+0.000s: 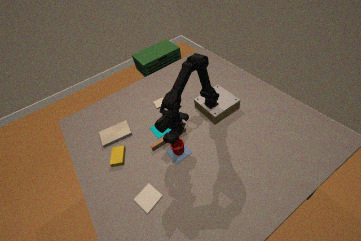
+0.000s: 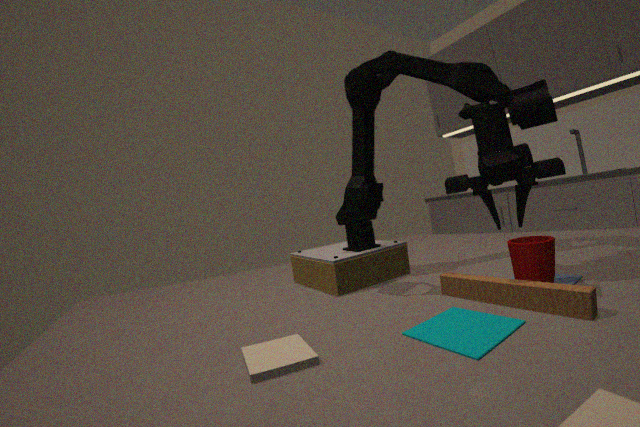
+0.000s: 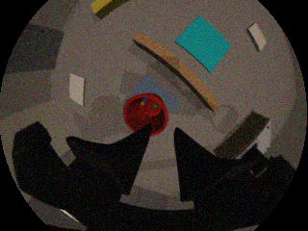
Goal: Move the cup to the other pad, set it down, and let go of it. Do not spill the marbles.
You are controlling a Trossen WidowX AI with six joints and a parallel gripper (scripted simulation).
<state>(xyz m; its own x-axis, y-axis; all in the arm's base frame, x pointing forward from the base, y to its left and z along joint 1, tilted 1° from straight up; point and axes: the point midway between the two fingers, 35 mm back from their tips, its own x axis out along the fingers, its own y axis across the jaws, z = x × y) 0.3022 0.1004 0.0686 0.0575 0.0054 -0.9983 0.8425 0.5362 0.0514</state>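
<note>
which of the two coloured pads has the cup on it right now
The pale blue pad, with the red cup standing on it. The teal pad lies bare on the other side of the wooden bar.
</note>
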